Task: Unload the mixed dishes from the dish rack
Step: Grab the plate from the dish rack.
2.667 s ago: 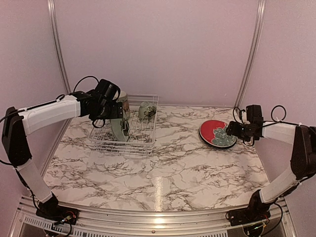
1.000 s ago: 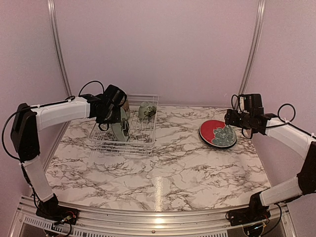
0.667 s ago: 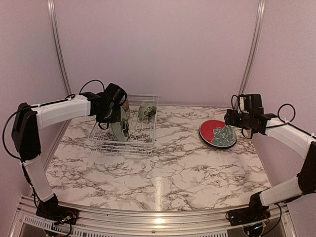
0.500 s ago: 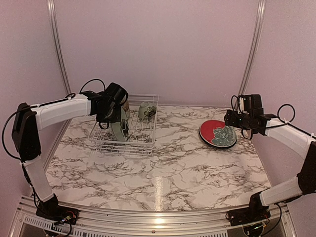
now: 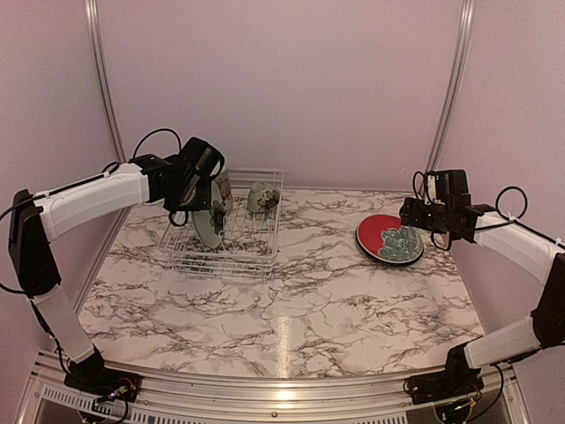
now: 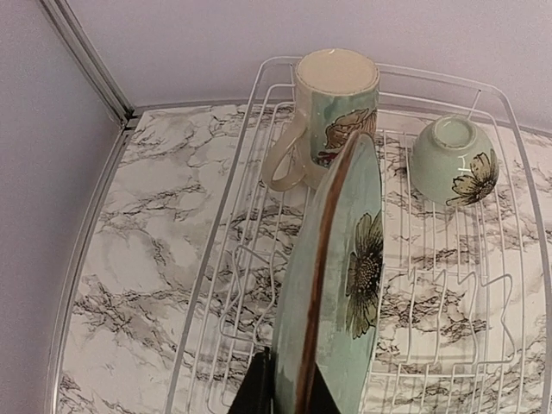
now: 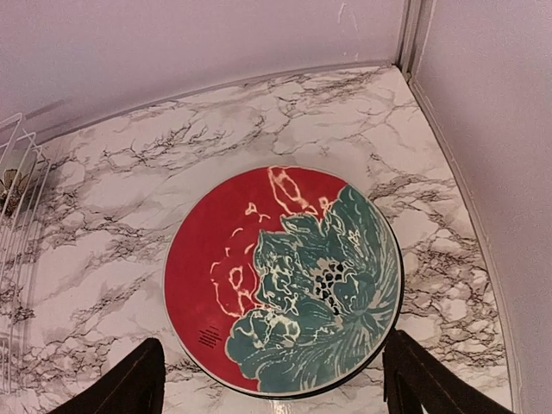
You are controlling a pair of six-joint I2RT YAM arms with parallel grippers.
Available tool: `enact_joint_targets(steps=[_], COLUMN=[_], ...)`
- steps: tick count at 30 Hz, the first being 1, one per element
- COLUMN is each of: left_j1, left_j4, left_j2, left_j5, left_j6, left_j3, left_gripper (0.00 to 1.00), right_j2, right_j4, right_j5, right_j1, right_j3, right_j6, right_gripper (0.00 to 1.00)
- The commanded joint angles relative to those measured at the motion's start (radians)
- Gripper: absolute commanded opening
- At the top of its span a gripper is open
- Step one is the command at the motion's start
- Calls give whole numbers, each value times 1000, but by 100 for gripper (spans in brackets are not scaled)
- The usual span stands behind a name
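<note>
1. The marble table [image 5: 291,309] lies bare across its centre and its near half, from 4 round to 8 o'clock. The white wire dish rack [image 5: 243,249] sits at 10 o'clock, close to the left and back walls.
2. My left gripper [image 6: 286,395] is clamped on the upper rim of the pale green plate [image 6: 345,285], which it holds on edge over the rack's left half. I cannot tell whether the plate's bottom edge clears the tines.
3. In the left wrist view the plate's edge runs from 6 toward 12 o'clock, with its far end leaning to 1 o'clock. Its flower face is turned to 3 o'clock.
4. The cream floral mug [image 6: 332,112] stands in the rack at 12 o'clock, just beyond the plate's far edge, with its handle toward 9 o'clock. The small pale green bowl [image 6: 448,159] rests foot-up at 2 o'clock, apart from the plate.
5. My right gripper [image 5: 413,215] hovers with its fingers [image 7: 142,379] spread wide and holding nothing. Below it the red plate with a teal flower [image 7: 259,259] lies flat on the marble at 2 o'clock, near the right wall.
</note>
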Motion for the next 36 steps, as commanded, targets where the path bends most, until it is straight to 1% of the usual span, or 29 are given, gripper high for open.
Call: enact_joint_targets(steps=[1, 5, 9, 13, 14, 15, 17, 21, 25, 29, 36], left_j1=[-5, -5, -2, 8, 12, 16, 21, 25, 25, 25, 25], left_j4=[55, 96, 233, 369, 402, 431, 502, 657, 793, 884, 1048], left_j2=[-140, -232, -340, -400, -407, -414, -420, -412, -376, -326, -241], left_j5=[-73, -27, 136, 270, 303, 336, 400, 536, 664, 745, 886], left_j6=[5, -2, -9, -24, -33, -44, -73, -150, -215, -273, -391], left_j3=[23, -17, -114, -205, -226, -248, -290, -364, -417, -439, -467], left_gripper=[0, 0, 0, 0, 0, 0, 0, 0, 0, 0, 0], right_j2=[-14, -21, -39, -45, -45, -45, -45, -50, -32, 19, 150], right_j4=[5, 24, 67, 96, 103, 111, 131, 204, 349, 499, 707], right_j5=[-36, -107, -197, -274, -290, -304, -342, -430, -556, -687, -785], right_j1=[6, 7, 7, 6, 7, 7, 8, 30, 98, 161, 287], right_j3=[12, 6, -15, -25, -27, -32, -45, -87, -128, -139, -119], right_j6=[4, -7, -14, 7, 16, 30, 55, 114, 219, 335, 490], right_gripper=[84, 84, 85, 87, 96, 98, 98, 99, 99, 99, 98])
